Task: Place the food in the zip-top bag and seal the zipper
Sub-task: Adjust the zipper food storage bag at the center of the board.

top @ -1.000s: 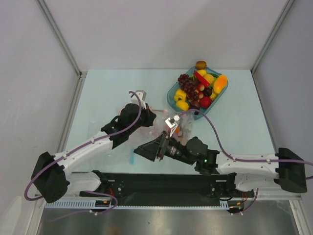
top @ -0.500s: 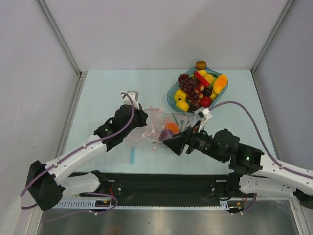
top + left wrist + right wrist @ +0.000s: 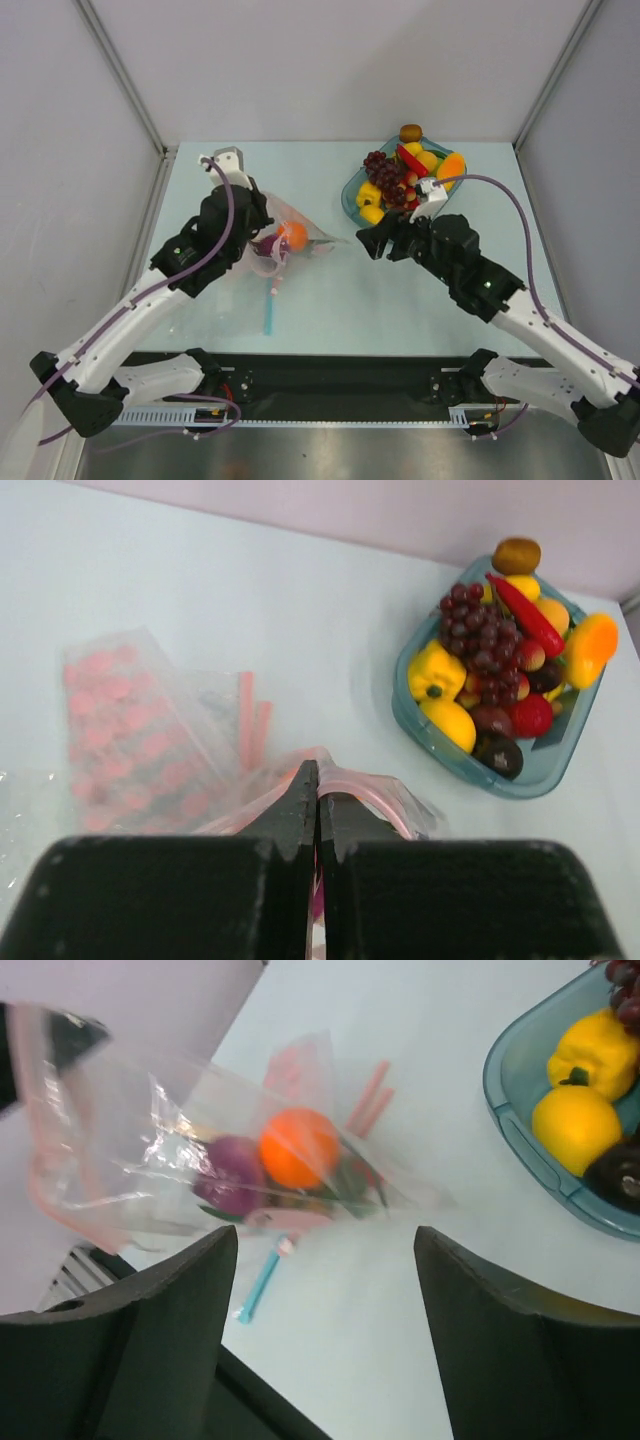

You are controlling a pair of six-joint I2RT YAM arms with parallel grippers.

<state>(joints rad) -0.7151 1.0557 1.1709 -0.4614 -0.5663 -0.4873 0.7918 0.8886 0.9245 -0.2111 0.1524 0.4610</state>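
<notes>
One bag gripped, three pieces inside

Left tool (image 3: 317, 780) is clamped on the pink zipper (image 3: 372, 786) of one of the bags, at the desk's (image 3: 320, 300) left. The bag holds one orange (image 3: 298, 1147), one purple piece (image 3: 232, 1175) and one green bit (image 3: 345, 1175). Right tool (image 3: 325, 1240), jaws apart and empty, hovers between bag and the one tray (image 3: 352, 195) of food (image 3: 400, 180), far right.
</notes>
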